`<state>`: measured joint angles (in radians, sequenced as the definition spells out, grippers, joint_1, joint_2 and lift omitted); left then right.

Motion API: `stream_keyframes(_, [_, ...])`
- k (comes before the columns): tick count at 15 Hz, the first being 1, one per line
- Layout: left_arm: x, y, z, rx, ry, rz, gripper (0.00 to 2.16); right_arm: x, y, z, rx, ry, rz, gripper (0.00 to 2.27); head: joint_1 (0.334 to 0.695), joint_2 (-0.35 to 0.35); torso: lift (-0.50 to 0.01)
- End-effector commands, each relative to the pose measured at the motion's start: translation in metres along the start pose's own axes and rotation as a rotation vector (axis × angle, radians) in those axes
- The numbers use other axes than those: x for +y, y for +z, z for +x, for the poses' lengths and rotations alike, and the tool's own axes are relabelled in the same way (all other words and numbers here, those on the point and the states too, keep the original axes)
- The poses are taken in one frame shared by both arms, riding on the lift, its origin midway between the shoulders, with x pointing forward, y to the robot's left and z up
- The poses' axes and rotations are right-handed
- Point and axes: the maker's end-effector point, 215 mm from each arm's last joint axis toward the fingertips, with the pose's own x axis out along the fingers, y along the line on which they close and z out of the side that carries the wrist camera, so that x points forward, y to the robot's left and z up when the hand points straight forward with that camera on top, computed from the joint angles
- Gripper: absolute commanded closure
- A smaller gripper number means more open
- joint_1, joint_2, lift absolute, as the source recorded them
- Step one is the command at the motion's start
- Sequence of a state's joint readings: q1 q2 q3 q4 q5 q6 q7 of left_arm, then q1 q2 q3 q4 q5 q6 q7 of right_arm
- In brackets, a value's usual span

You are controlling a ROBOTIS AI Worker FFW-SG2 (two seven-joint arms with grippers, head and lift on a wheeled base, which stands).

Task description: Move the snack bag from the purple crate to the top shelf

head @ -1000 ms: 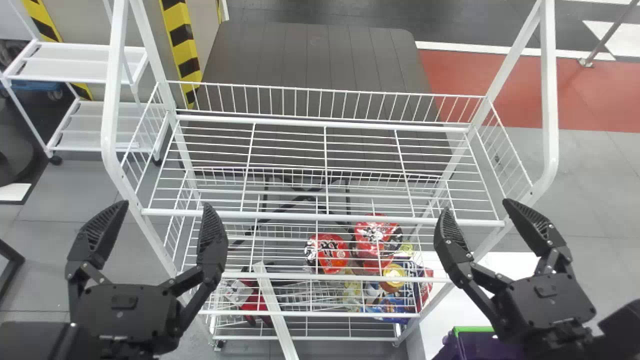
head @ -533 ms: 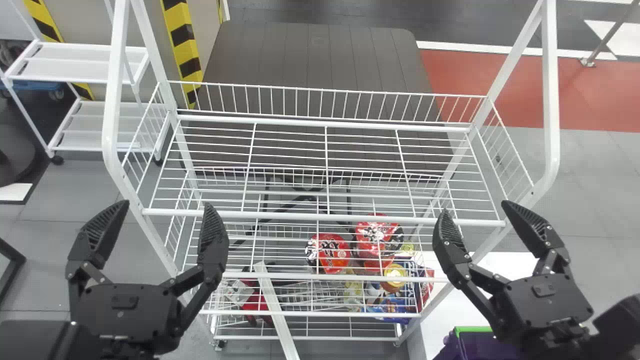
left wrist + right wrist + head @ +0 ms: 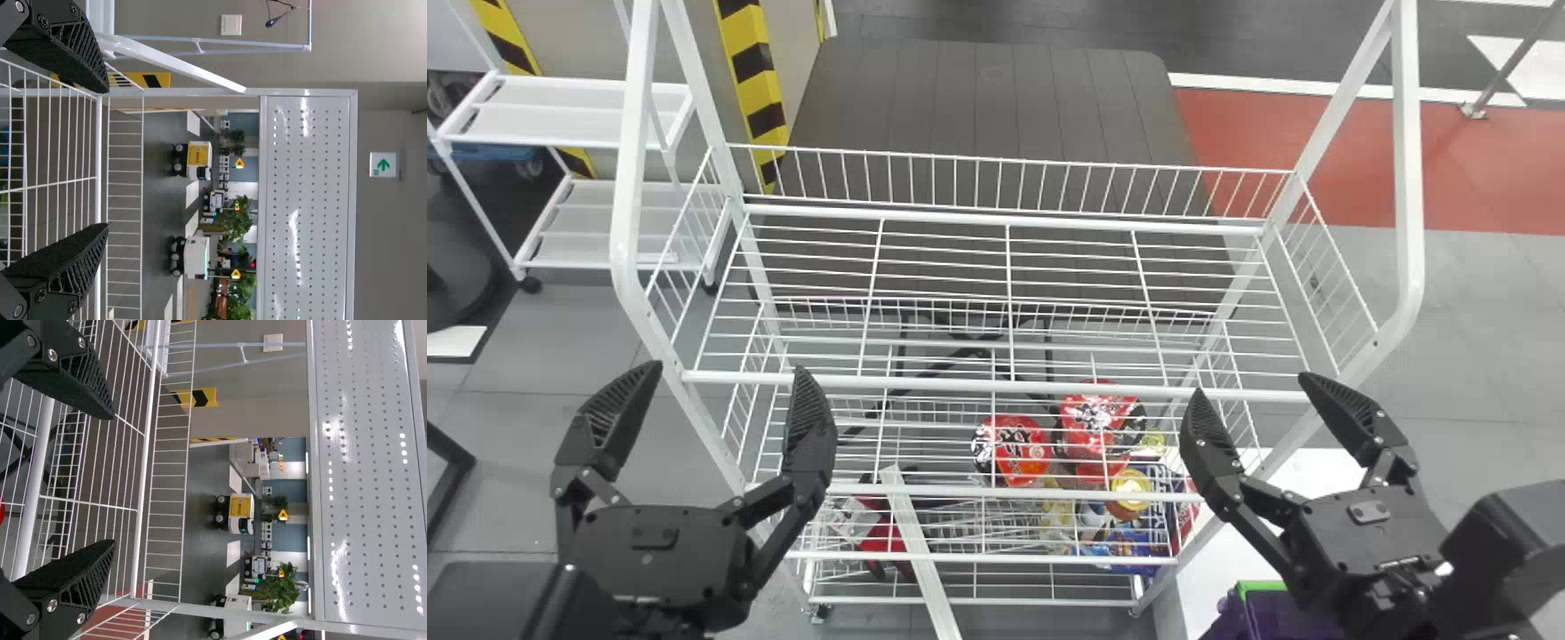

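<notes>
Grey floor point(image 3: 1485, 356) behind; the purple crate point(image 3: 1276, 615) is green-rimmed; left pincer point(image 3: 729, 370) and right pincer point(image 3: 1252, 385) spread wide.

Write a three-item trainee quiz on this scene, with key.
1. True or false: the black two-fingered right gripper holds a snack bag.
2. In the head view, the purple crate with a green rim sits: A) lower left; B) lower right; C) on the top shelf.
3. Fill in: round-topped packages, mainly ____ in colour, show through the white wire rack.

Key: 1 false, nothing between its fingers; 2 B; 3 red.
</notes>
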<state>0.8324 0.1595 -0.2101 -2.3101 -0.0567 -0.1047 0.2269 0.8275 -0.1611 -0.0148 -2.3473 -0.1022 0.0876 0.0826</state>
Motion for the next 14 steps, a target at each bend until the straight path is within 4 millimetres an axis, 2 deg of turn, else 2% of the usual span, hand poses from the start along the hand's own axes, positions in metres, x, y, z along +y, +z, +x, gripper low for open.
stream_keyframes(1, [0.000, 0.000, 0.000, 0.000, 0.000, 0.000, 0.09, 0.005, -0.004, 0.001, 0.022, 0.021, 0.006, 0.17, 0.695, -0.066, 0.000])
stream_keyframes(5, [-0.003, 0.004, -0.004, 0.000, -0.012, -0.008, 0.09, 0.011, 0.006, 0.002, -0.010, 0.049, 0.023, 0.17, 0.695, -0.050, 0.000])
stream_keyframes(8, [-0.003, 0.003, -0.005, 0.004, -0.012, -0.010, 0.09, 0.009, 0.007, 0.002, -0.011, 0.042, 0.019, 0.17, 0.695, -0.051, 0.000])
stream_keyframes(10, [-0.003, 0.002, -0.005, 0.005, -0.012, -0.010, 0.09, 0.007, 0.002, 0.003, 0.007, 0.027, 0.031, 0.17, 0.695, -0.053, -0.011])
stream_keyframes(14, [-0.003, 0.005, -0.007, 0.003, -0.014, -0.013, 0.09, 0.005, 0.011, 0.001, -0.030, 0.018, 0.029, 0.17, 0.695, -0.060, -0.027])
